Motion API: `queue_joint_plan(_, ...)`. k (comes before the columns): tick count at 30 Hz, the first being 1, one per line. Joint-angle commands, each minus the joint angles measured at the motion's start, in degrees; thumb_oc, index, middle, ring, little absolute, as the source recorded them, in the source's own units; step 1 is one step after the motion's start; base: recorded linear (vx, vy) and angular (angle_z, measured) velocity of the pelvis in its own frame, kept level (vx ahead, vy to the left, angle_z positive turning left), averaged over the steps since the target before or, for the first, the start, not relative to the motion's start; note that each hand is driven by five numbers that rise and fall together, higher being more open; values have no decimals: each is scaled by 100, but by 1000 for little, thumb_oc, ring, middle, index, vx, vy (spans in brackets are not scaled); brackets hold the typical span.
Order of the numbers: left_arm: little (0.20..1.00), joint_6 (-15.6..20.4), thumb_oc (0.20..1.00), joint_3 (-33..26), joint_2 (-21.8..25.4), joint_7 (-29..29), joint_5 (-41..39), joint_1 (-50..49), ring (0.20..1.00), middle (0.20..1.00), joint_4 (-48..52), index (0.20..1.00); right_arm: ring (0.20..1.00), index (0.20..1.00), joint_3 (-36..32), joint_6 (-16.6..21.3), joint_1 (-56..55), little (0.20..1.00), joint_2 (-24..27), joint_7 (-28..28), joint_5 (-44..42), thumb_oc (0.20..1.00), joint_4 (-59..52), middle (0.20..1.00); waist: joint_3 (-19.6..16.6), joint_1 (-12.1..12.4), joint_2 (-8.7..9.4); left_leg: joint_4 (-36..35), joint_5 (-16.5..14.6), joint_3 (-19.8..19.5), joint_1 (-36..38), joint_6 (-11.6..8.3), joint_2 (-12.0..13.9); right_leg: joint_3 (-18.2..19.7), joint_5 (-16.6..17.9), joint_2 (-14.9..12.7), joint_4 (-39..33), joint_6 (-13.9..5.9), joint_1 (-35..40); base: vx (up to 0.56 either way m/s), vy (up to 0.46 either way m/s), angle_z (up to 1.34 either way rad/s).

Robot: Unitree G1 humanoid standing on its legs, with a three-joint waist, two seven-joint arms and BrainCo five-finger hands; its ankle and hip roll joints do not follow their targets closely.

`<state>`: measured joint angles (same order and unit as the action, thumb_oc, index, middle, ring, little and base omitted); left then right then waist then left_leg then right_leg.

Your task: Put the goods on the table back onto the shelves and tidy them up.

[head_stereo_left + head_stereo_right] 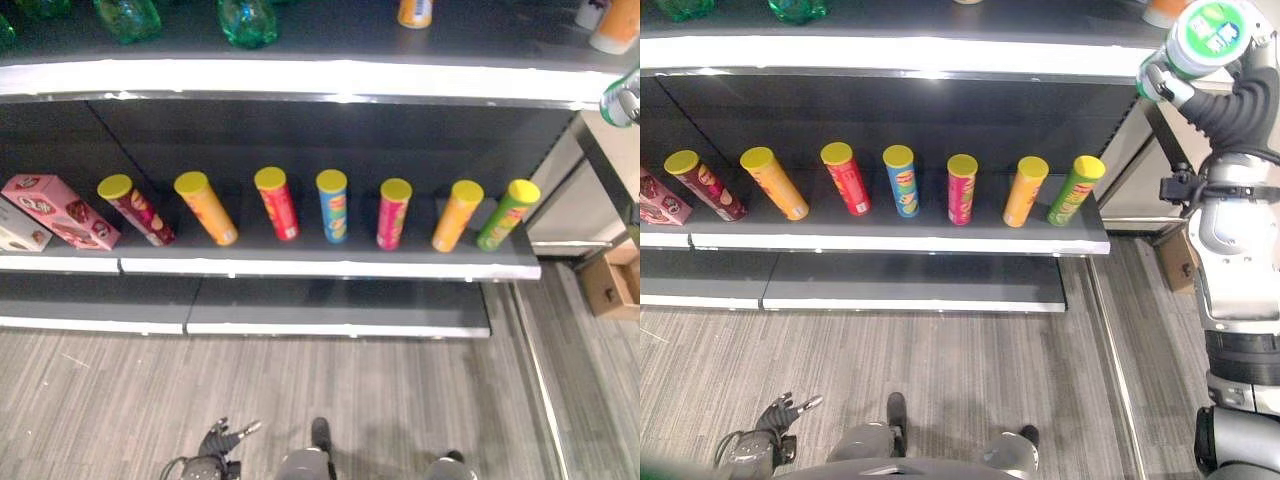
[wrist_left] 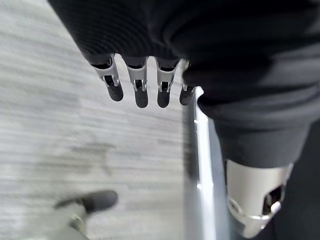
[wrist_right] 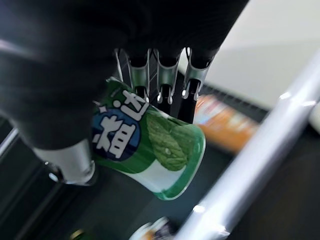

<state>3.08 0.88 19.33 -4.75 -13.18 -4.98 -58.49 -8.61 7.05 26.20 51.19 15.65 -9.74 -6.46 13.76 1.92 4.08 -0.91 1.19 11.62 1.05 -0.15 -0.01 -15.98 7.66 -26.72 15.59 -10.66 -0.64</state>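
In the left eye view, seven yellow-lidded tall tubes [image 1: 335,207] stand in a row on the middle shelf [image 1: 330,268], each on end with its long axis upright, with a pink box and a white box at the row's left end; green bottles [image 1: 246,20] sit on the top shelf [image 1: 300,78], and the left hand [image 1: 222,442] hangs low over the grey floor [image 1: 120,390]. In the right eye view, the right hand [image 1: 1200,75] is raised at the right end of the top shelf, forearm upright, holding a green-and-white canister [image 1: 1207,32] with its round end facing the camera. In the left wrist view, the left hand's fingers [image 2: 141,90] hang straight and loosely spread, holding nothing. In the right wrist view, the fingers [image 3: 162,82] curl over the canister, which lies tilted across the palm; to the right of it is what seems to be an orange package [image 3: 227,125], blurred.
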Motion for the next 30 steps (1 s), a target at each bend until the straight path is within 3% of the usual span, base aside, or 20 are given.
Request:
queue_joint_plan(1,1000,101,1000,128,100,-41,14,-124,1000,1000,257,1000,200,200,-204,366,302,200,691,-14,-496,200,88,200,-195,31,-33,12,-489,-352,11,-403,435,386,-1050,676,634,-160,-259,66,-1,27)
queue_joint_plan(5,1000,154,1000,215,151,-51,-107,116,1000,1000,181,1000,200,200,5,553,759,200,984,-16,-1050,200,363,200,-81,-57,-49,47,-465,-597,-93,-495,447,676,-1102,1158,-587,-161,-479,42,-68,30)
queue_joint_plan(7,1000,150,1000,195,158,-34,-145,170,1000,1000,118,1000,200,200,-34,559,782,200,1072,-79,-1223,200,335,200,-122,-61,81,204,-495,-741,-203,-572,461,766,-1087,1183,-998,-174,-293,46,-136,29)
queue_joint_plan(11,1000,177,1000,191,123,-43,-109,206,1000,1000,39,1000,200,200,69,626,883,200,1142,-175,-1438,200,378,200,-222,-86,134,228,-486,-766,-265,-645,571,668,-1031,1212,-1178,-152,-174,50,-121,76)
queue_joint_plan(17,1000,154,1000,245,58,16,-122,90,1000,1000,-230,1000,200,200,854,697,1413,200,1594,-867,-2661,200,879,200,-398,-15,211,225,-398,-822,-247,-859,855,352,-1115,1390,-1513,-37,220,80,-103,2)
queue_joint_plan(23,1000,163,1000,360,71,99,-169,72,1000,1000,-306,1000,200,200,1809,598,2245,200,1572,-1488,-4033,200,1806,200,-422,53,268,165,-359,-768,-181,-934,923,237,-1117,1427,-1607,-19,357,37,-22,3)
queue_joint_plan(30,1000,175,1000,416,84,149,-226,74,1000,1000,-451,1000,200,200,2636,370,3028,200,1562,-1888,-4648,200,2521,200,-442,107,314,107,-330,-745,-167,-968,926,130,-1104,1391,-1603,-31,396,23,6,5)
